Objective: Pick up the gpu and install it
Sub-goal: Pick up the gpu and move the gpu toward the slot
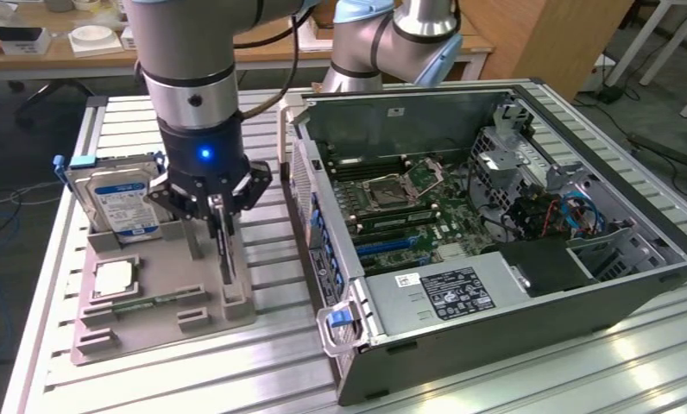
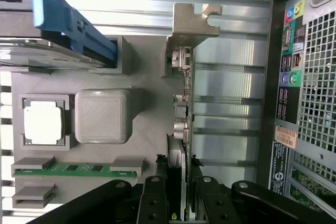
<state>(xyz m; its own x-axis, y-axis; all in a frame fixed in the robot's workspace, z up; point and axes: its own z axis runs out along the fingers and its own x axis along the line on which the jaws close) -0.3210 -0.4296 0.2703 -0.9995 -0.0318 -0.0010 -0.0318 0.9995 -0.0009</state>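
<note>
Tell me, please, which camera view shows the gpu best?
The wrist view: the gpu runs edge-on from the gripper to its silver bracket, components visible. In the exterior view it is a thin dark upright strip under the gripper, held just above the grey holder.

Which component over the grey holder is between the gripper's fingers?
The gpu, standing on edge with a silver bracket; hard drive, processor chip and memory stick stand clear.
</note>
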